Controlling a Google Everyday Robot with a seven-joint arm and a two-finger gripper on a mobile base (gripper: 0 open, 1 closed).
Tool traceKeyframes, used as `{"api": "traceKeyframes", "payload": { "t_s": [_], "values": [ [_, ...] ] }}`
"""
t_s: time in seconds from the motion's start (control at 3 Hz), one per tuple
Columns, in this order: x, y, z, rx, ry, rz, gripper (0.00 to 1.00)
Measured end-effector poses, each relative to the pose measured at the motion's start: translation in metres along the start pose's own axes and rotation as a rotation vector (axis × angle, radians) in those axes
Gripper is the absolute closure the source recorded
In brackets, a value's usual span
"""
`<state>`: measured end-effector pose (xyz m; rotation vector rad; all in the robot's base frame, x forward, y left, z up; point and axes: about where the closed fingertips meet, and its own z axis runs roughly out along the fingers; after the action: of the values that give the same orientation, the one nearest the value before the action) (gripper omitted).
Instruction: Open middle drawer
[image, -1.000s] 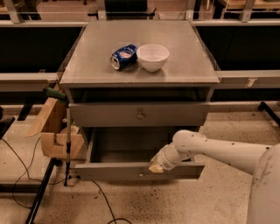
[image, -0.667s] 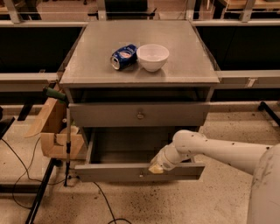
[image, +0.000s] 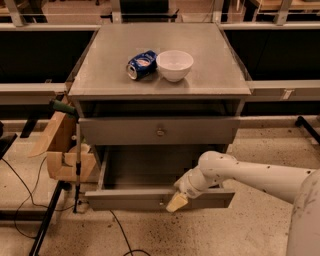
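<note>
Grey cabinet, top (image: 100, 75) carrying two items towards the far middle: blue can (image: 141, 64) lying on its side, open end facing near-left, and white bowl (image: 174, 64) upright just to its right, the two touching or nearly so; under the top a dark recess, then the upper drawer (image: 200, 131), taller front, closed, w/ small round brass knob (image: 160, 132) at centre; below that the middle drawer (image: 120, 199), pulled well out towards the near side, its shallow grey front low by the floor (image: 225, 230) and its inside showing as a dark bare tray behind the front; nothing visible of any drawer beneath it; white arm (image: 250, 175) comes in from the right, near side, bends at a rounded joint and slopes down-left to the gripper (image: 176, 202); gripper w/ pale yellowish tip sits at the drawer front, just right of centre, overlapping the front's upper edge; can't tell if it is open or closed; it is not holding the knob, and contact w/ the front can't be confirmed; drawer's own knob not clearly made out beside the tip; left of the cabinet a cardboard box (image: 62, 162) w/ a flap raised, beside the drawer's left side; a thin black pole stands between box and cabinet; black cable (image: 120, 231) runs on the speckled floor near the drawer front.
</note>
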<state>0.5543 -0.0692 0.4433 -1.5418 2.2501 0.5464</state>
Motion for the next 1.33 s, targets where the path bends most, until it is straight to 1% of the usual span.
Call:
{"api": "traceKeyframes", "payload": {
  "t_s": [0.33, 0.67, 1.0, 1.33],
  "values": [
    [0.011, 0.024, 0.005, -0.041, -0.018, -0.013, 0.00],
    [0.019, 0.040, 0.013, -0.075, -0.031, -0.013, 0.02],
    [0.020, 0.041, 0.013, -0.080, -0.029, -0.007, 0.25],
    [0.017, 0.038, 0.010, -0.080, -0.029, -0.007, 0.50]
  ]
}}
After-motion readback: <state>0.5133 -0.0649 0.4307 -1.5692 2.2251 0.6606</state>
